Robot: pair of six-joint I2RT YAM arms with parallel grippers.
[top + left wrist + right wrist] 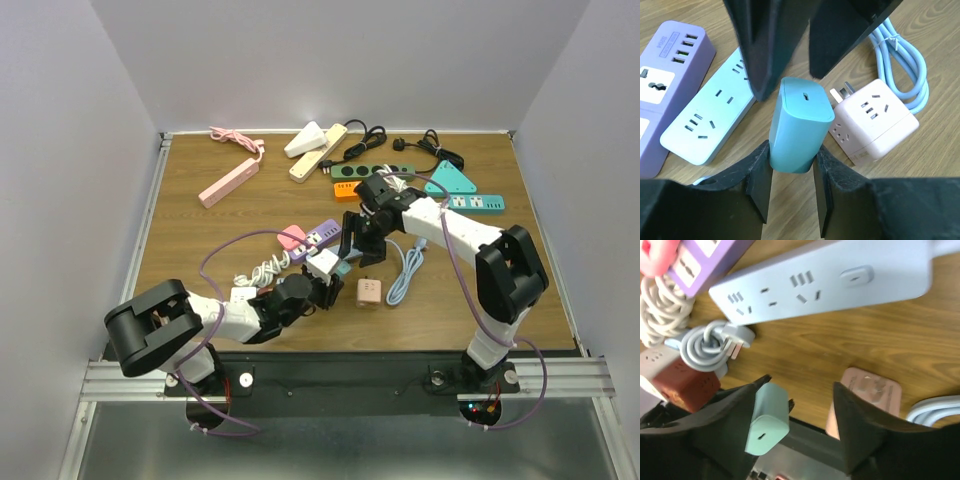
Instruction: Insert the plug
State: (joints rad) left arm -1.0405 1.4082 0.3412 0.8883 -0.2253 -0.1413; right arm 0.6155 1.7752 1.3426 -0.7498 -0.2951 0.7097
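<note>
A teal charger plug (800,125) is clamped upright between the pads of my left gripper (792,155), above the wood table. It also shows in the top view (343,268) and the right wrist view (767,420). My right gripper (800,385) is open, its fingers (770,45) straddling the plug's top; one finger lies against the plug's side. A pale blue power strip (715,115) lies just left of the plug, sockets up, and also shows in the right wrist view (820,282). In the top view my left gripper (325,290) and right gripper (358,255) meet at mid-table.
A pink cube socket (875,122) with a blue coiled cable (905,70) sits right of the plug. A purple strip (665,85) lies left. Further back are pink (229,182), cream (318,150), green (372,172) and teal (477,203) strips.
</note>
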